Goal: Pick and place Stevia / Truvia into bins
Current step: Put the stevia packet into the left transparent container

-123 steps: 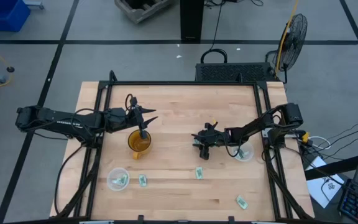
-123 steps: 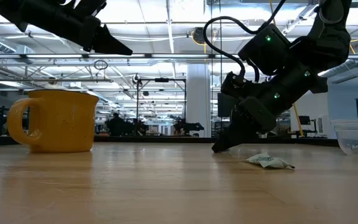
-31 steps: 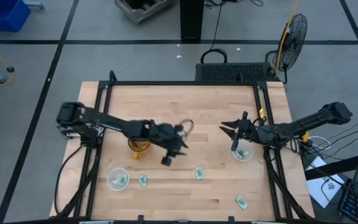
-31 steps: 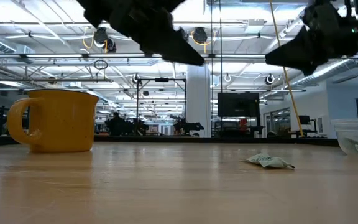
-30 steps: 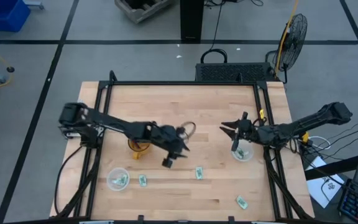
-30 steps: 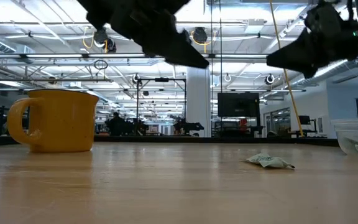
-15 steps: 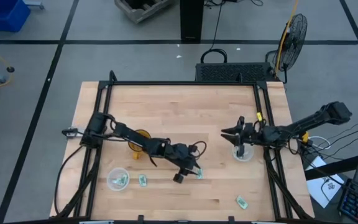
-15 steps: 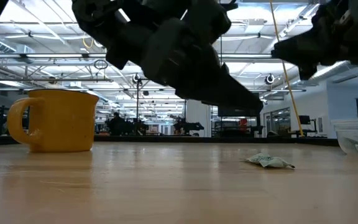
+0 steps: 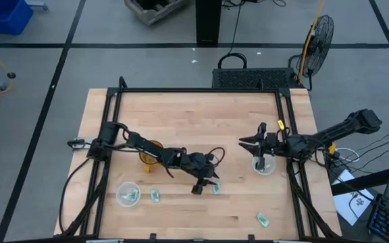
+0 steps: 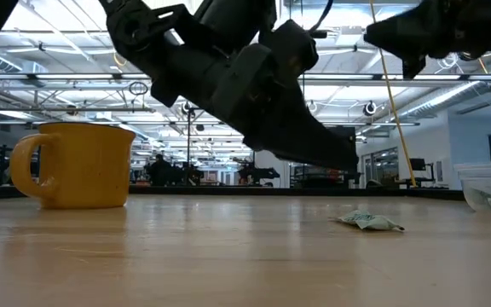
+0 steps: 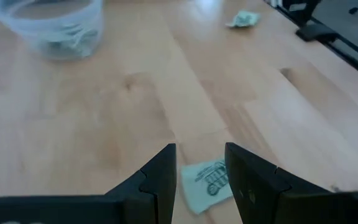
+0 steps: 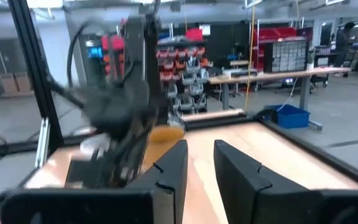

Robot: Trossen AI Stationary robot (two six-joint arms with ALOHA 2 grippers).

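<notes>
Stevia sachet [image 11: 207, 183], pale green and white paper, flat on the wooden table [image 9: 201, 121] between the parted fingers of the left gripper [image 9: 204, 185], near-centre, clear plastic bin [image 9: 127, 194] holding a sachet near-left, amber cup [image 9: 151, 153] behind, right gripper [image 9: 256, 144], fingers apart, raised above the right clear bin [image 9: 265, 165].

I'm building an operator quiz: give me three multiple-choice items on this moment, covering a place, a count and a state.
1. The left end effector hangs over: A) the amber mug B) a bin C) a loose sachet.
2. Sachets loose on the table, high view: A) three B) one C) six.
3. Its fingers are: A) shut on a sachet B) open C) shut empty.
C, the sachet lies under its fingers; A, three lie on bare wood; B, a gap shows between them.
</notes>
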